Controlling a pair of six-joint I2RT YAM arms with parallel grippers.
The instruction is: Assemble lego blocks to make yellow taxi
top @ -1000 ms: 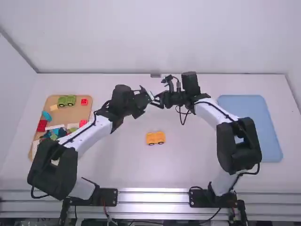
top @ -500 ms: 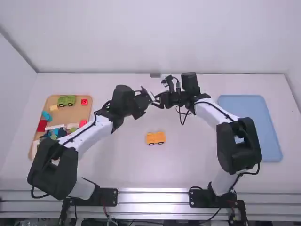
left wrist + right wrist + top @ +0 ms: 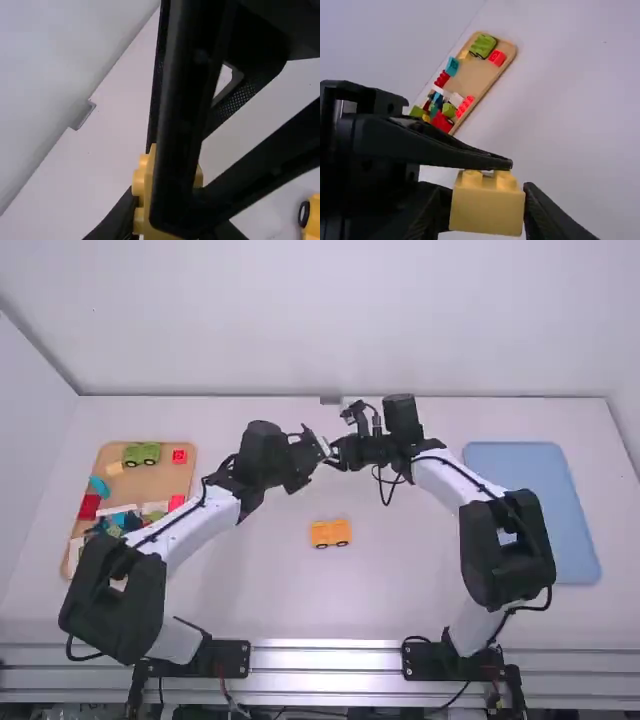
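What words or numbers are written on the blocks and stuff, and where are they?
None that I can read.
Yellow block: no writing I can make out.
Little orange-yellow car: nothing readable.
Blocks in the wooden tray: too small to tell.
Blue tray: no readable words.

pale yellow block [image 3: 487, 212], orange wheeled base [image 3: 322, 533], light blue tray [image 3: 530, 500], tan tray [image 3: 155, 481]
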